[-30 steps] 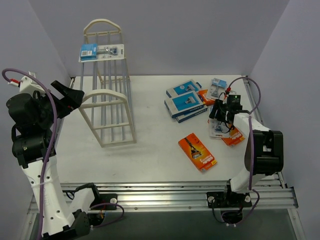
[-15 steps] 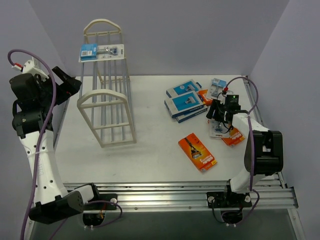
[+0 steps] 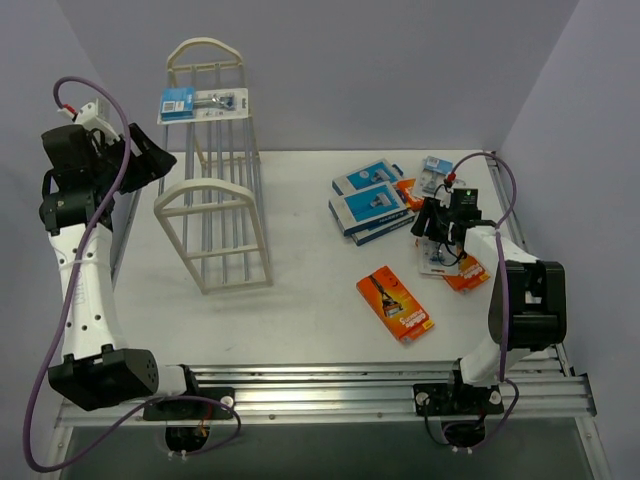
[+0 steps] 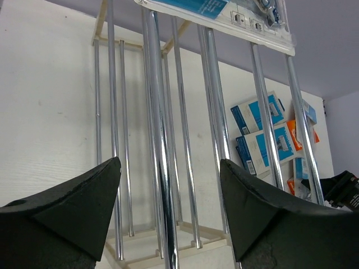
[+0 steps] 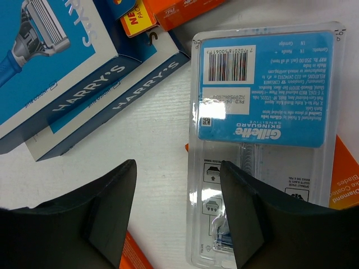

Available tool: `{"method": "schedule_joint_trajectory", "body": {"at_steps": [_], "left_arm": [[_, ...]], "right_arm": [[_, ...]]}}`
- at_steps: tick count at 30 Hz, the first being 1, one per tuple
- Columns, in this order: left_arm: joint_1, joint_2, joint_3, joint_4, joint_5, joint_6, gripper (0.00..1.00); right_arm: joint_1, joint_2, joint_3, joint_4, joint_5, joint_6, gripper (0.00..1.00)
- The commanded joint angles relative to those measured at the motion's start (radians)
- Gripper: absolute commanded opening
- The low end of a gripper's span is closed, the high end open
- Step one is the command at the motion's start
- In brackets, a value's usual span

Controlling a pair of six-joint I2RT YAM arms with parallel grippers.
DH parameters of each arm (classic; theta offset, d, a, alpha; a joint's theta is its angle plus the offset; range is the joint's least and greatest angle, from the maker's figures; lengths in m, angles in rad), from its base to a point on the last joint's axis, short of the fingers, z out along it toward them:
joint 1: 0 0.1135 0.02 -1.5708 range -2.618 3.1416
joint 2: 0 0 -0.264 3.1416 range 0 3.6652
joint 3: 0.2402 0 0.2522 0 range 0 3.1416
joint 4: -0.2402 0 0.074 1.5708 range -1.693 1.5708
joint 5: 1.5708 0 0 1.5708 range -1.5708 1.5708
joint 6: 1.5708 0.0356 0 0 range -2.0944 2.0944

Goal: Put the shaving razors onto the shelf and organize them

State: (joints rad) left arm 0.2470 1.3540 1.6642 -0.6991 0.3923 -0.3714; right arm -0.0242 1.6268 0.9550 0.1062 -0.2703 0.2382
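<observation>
This is a robotics lab cell. Plain lilac walls box in a white worktop, and a left arm and right arm stand bolted to an aluminium rail at its near edge.

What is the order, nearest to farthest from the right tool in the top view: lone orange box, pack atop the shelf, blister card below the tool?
1. Blister card, directly under the right tool.
2. Lone orange box, mid-table.
3. Pack atop the shelf, far left.
</observation>
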Motion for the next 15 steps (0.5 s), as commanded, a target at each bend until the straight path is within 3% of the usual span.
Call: {"method": "schedule_joint_trajectory", "body": {"at_steps": [1, 5, 9, 15], "left_arm": [[-0.015, 0.014, 0.048, 0.027, 0.014, 0.052, 0.8], [-0.035, 0.043, 0.071, 0.001, -0.012, 0.095, 0.74], [-0.061, 0.076, 0.104, -0.022, -0.044, 0.135, 0.6], [-0.095, 0.082, 0.109, -0.045, -0.091, 0.199, 0.57]], "right_arm": [[0.004, -0.041, -0.012, 0.015, -0.015, -0.004, 0.57], [0.004, -0.05, -0.016, 0.018, -0.021, -0.004, 0.56], [0.004, -0.061, -0.016, 0.016, -0.026, -0.004, 0.56], [0.004, -0.068, -0.019, 0.02, -0.03, -0.004, 0.56]]}}
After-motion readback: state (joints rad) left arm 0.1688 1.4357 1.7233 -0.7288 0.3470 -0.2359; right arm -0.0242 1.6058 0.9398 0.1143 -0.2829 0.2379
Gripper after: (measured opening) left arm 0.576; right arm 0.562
